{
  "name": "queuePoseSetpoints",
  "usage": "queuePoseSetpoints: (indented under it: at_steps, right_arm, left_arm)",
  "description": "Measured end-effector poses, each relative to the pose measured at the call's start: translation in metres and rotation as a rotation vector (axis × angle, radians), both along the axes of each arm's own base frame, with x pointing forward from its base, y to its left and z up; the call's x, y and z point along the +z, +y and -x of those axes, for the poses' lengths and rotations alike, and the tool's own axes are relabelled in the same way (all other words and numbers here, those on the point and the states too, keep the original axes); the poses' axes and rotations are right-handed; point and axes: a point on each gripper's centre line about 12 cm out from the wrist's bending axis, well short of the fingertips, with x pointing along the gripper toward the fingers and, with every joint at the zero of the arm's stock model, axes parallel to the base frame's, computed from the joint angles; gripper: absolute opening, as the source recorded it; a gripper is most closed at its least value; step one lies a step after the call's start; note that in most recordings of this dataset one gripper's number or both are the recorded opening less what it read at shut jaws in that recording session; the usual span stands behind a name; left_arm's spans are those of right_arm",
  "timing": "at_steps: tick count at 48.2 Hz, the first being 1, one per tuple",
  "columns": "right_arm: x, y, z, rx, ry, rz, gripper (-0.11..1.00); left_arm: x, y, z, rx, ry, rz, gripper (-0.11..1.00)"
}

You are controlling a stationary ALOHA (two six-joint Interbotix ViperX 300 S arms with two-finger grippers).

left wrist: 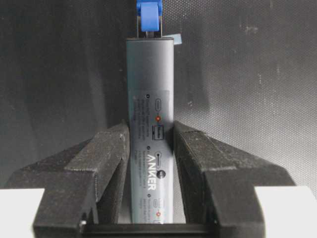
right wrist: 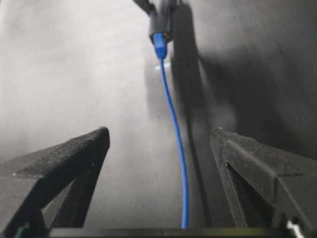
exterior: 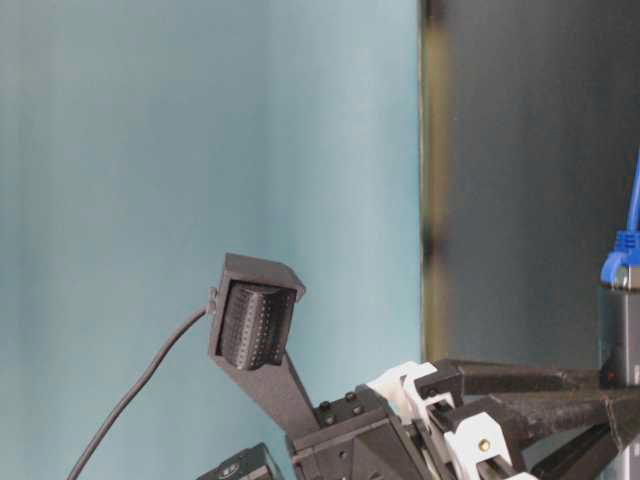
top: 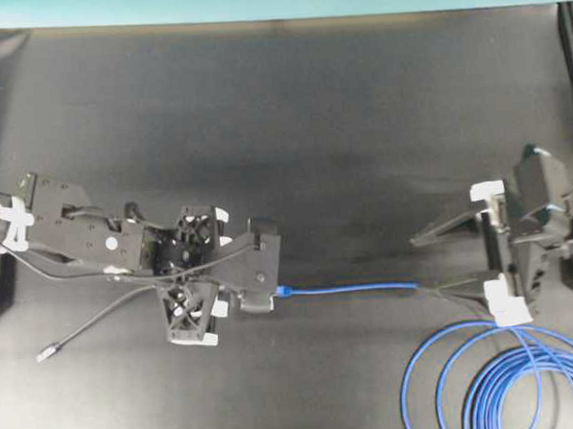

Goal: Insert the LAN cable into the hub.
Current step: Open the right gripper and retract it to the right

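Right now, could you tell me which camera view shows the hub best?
The left wrist view: the hub fills the centre, its printed face legible, with the LAN cable plug at its far end. The overhead view hides it under the arm, the table-level view catches one edge, and the right wrist view shows only its distant end.

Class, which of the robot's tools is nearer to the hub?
Left. The left tool grips the hub between its fingers; the right tool stands open, well back along the LAN cable.
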Motion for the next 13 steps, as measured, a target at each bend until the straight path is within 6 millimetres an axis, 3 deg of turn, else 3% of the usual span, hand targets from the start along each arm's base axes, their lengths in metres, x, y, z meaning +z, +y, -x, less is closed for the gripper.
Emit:
queuePoseSetpoints:
  at_steps: [13]
  right_arm:
    - [0.006,-0.002,0.014,0.004,-0.006,-0.008,0.79]
  left_arm:
    - [-0.004,-0.001,0.003,-0.005,0.011,-0.003,0.29]
